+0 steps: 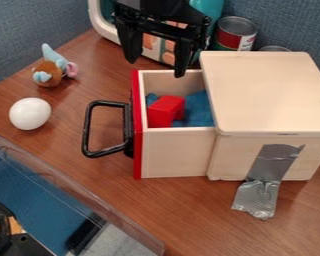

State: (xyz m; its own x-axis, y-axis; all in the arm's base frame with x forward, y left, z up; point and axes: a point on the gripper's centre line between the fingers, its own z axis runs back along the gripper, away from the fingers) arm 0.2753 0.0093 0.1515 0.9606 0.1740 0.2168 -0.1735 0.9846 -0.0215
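Observation:
The black gripper [154, 62] hangs at the top centre, open, with nothing between its fingers, above the back left edge of an open drawer. That drawer [176, 152] slides out to the left from a light wooden box [269, 95] and has a red front with a black handle [87, 127]. Inside the drawer, a red block [166, 110] lies on blue cloth [199, 109]. Grey tape [273, 165] runs from the box's near side down onto the table.
A white egg [30, 113] and a small plush toy [50, 70] stand on the wooden table [183, 215] at left. Cans [235, 34] stand behind the box. A clear-walled bin [69, 195] takes up the lower left.

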